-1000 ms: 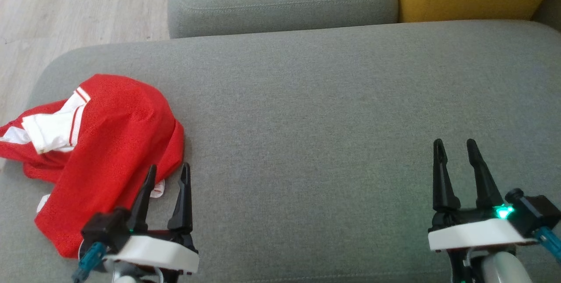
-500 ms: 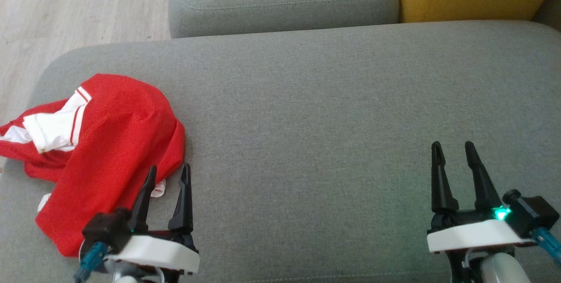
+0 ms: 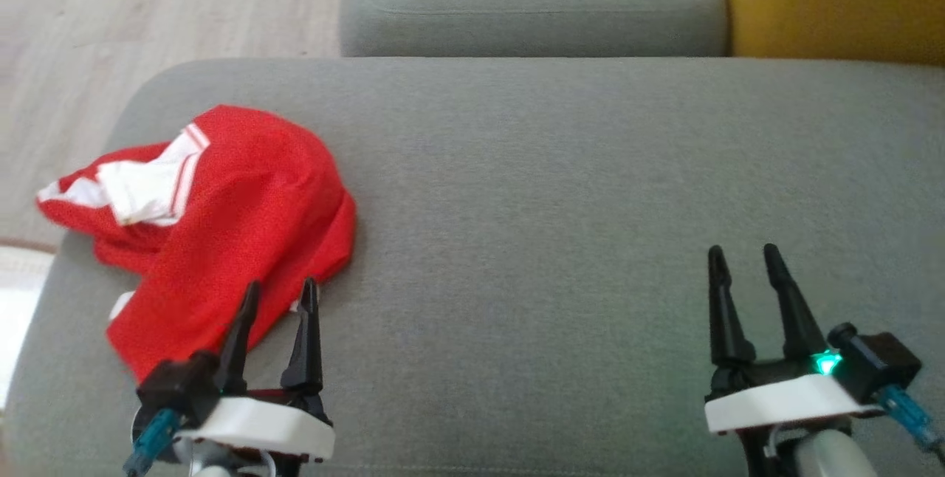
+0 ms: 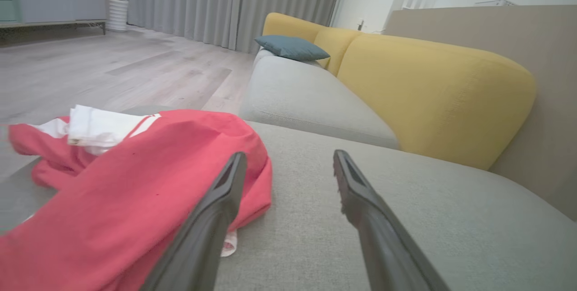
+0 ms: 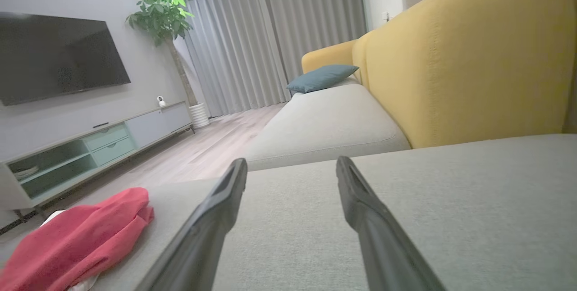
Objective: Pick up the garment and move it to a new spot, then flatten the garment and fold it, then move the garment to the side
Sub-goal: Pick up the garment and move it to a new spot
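Note:
A crumpled red garment (image 3: 229, 218) with white trim lies on the left part of the grey sofa seat (image 3: 554, 189); the left wrist view has the garment (image 4: 135, 178) at its left, and it lies low at the left (image 5: 76, 241) of the right wrist view. My left gripper (image 3: 280, 292) hovers open at the garment's near right edge, its left finger over the red cloth, nothing held. My right gripper (image 3: 742, 255) stands open over bare seat far to the right. From its wrist, the left gripper (image 4: 288, 160) has its jaws spread; so does the right gripper (image 5: 290, 165).
A second grey seat cushion (image 3: 531, 4) and a yellow backrest (image 3: 834, 4) lie beyond the seat. Wooden floor (image 3: 111, 19) runs past the sofa's left edge. A blue pillow (image 4: 290, 47) rests farther along the sofa. A TV stand (image 5: 90, 151) and plant (image 5: 162, 11) stand across the room.
The whole head view has shifted right, so the camera has turned left. The garment now lies farther right and farther away relative to the open left gripper, and nearer the open right one.

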`<state>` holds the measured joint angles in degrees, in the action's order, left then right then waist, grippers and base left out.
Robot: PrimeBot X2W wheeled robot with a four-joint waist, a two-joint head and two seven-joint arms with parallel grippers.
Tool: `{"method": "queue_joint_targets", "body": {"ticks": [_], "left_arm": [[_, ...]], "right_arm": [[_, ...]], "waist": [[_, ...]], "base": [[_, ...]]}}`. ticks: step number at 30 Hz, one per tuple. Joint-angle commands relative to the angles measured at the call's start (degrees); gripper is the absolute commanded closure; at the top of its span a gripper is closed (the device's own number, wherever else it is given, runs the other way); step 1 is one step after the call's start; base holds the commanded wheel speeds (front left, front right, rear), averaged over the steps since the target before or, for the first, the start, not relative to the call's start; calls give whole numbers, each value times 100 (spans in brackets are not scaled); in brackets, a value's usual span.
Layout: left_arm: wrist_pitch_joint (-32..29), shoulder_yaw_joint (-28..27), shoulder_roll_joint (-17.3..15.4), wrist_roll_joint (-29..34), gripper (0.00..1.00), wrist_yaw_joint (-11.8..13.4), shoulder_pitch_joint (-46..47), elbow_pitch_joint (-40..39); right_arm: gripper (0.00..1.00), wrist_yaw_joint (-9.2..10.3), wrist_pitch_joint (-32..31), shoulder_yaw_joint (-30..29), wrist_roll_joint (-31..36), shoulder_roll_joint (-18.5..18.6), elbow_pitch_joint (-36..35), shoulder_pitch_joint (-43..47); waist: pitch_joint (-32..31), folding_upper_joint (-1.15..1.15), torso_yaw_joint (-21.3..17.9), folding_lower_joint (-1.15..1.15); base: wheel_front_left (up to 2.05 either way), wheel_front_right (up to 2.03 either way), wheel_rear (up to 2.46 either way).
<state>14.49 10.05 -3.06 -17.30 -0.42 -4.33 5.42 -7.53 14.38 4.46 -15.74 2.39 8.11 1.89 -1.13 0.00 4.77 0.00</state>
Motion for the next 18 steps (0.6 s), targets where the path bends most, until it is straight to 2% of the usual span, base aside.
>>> {"method": "queue_joint_targets", "body": {"ticks": [1,11,18], "left_arm": [[51,-241,18,36,0,22,206,-165],[51,-394,18,191,0,-72,93,-120],[51,-554,18,309,0,-126,10,-135]], "right_arm": [[0,4,62,205,8,49,-150,-89],[0,4,62,456,-127,49,-106,44],[0,4,62,623,-250,49,-108,45]], "waist": [[-43,0,218,0],[-168,0,1079,0],[-173,0,1545,0]], "base": [[0,0,0],[0,0,0],[0,0,0]]}}
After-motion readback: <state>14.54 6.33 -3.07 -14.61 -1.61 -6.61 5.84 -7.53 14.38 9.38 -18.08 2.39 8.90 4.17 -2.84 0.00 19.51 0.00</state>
